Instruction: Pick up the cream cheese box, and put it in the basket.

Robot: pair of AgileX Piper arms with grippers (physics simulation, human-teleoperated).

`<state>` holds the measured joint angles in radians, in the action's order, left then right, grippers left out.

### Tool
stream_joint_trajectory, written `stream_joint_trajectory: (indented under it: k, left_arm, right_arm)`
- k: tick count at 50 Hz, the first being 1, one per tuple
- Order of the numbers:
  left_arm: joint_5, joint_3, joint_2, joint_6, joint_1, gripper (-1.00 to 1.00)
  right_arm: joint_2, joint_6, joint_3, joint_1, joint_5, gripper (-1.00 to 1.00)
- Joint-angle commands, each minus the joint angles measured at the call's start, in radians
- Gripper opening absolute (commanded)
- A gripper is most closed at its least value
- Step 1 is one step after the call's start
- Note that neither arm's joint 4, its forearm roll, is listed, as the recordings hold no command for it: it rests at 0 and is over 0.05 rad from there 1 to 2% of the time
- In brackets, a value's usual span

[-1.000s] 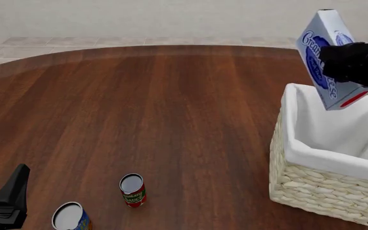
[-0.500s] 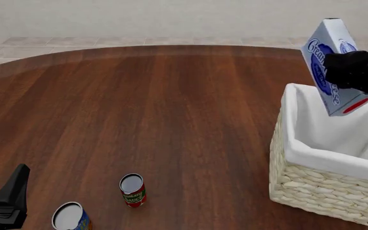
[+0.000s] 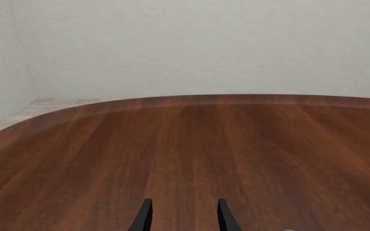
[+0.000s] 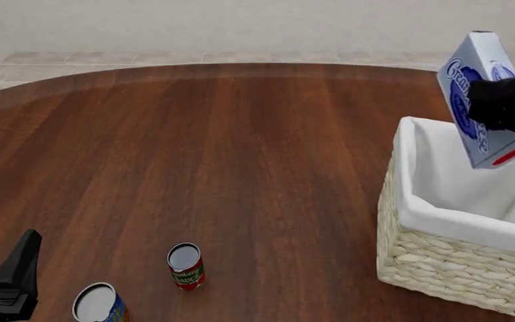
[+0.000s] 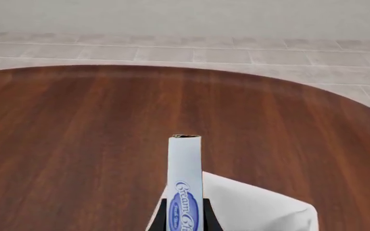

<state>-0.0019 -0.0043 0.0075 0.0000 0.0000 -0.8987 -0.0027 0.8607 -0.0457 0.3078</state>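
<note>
A dark wooden table (image 4: 239,154) fills the scene, pale wall behind. Nearest, the left gripper (image 3: 181,216) rests low — fingers parted, nothing between them — with a blue-labelled can (image 4: 186,266) just to its right. Farther off, the right gripper (image 4: 508,104) clamps the cream cheese box (image 4: 481,94) upright and tilted, the basket (image 4: 459,225) directly beneath it.

The cream cheese box (image 5: 184,192) reads "Cream", rest cut off.

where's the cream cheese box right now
In the front view the cream cheese box is at far right, held tilted in the right gripper above the basket, not yet inside.
</note>
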Motion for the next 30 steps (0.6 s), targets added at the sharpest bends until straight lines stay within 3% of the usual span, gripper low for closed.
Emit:
stream_joint_trajectory:
  k: [1, 30]
  left_arm:
    - [0.0, 0.0, 0.0, 0.0, 0.0, 1.0]
    - [0.0, 0.0, 0.0, 0.0, 0.0, 1.0]
  right_arm:
    - [0.007, 0.019, -0.017, 0.02, -0.016, -1.0]
    - [0.004, 0.05, -0.077, 0.045, -0.069, -1.0]
